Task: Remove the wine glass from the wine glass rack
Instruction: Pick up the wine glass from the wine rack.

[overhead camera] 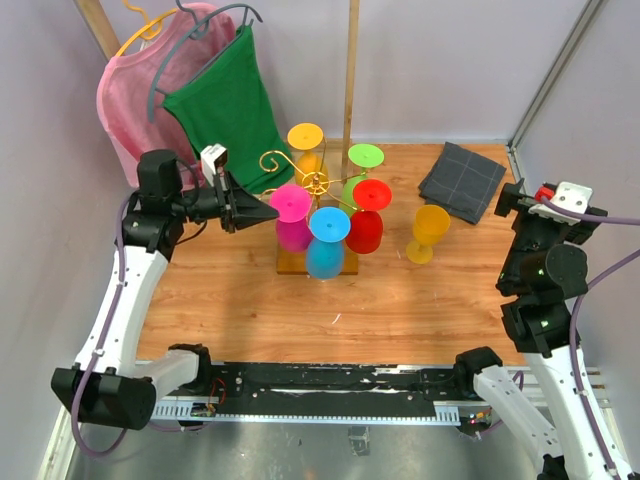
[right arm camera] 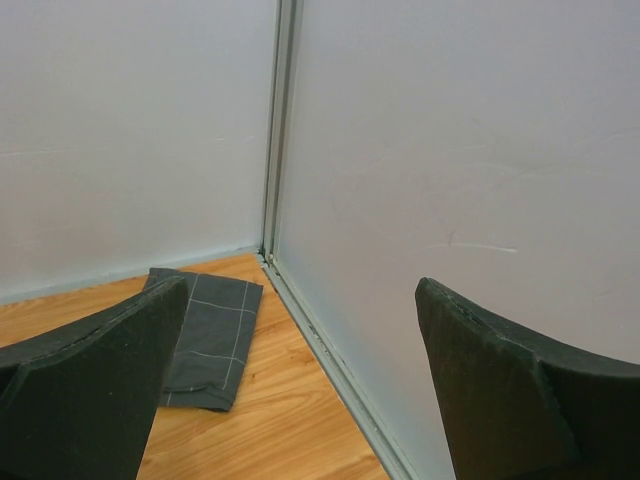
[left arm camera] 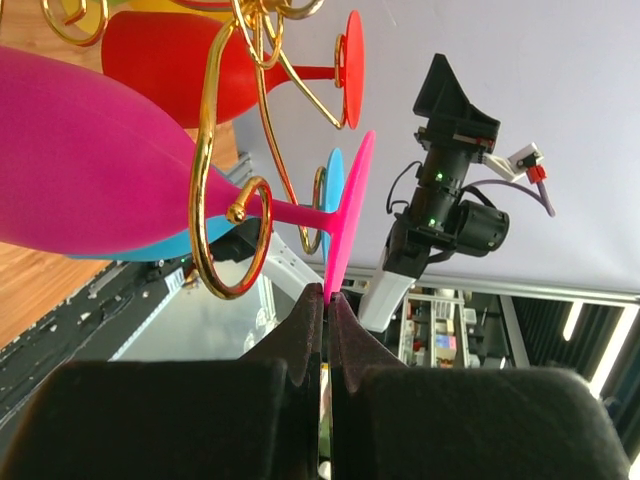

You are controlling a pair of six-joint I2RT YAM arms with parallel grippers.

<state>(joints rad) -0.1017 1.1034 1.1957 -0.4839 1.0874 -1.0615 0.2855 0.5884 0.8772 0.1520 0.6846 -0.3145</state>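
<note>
Wine glass (overhead camera: 292,224) bowl-down, stem seemingly vertical

The bench (overhead camera: 400,310) is a light-wood board with plain pale walls along its far and right edges. The rack (overhead camera: 316,185) stands on its square wood base a little left of the middle, towards the far edge. Just right of the rack, apart from it, a yellow glass (overhead camera: 428,234) stands alone on the wood. Further right of the rack, by the far right corner, a dark grey checked cloth (overhead camera: 462,181) lies flat and folded. Near-side of the rack, well apart, a black rail (overhead camera: 330,385) runs along the bench's edge.
</note>
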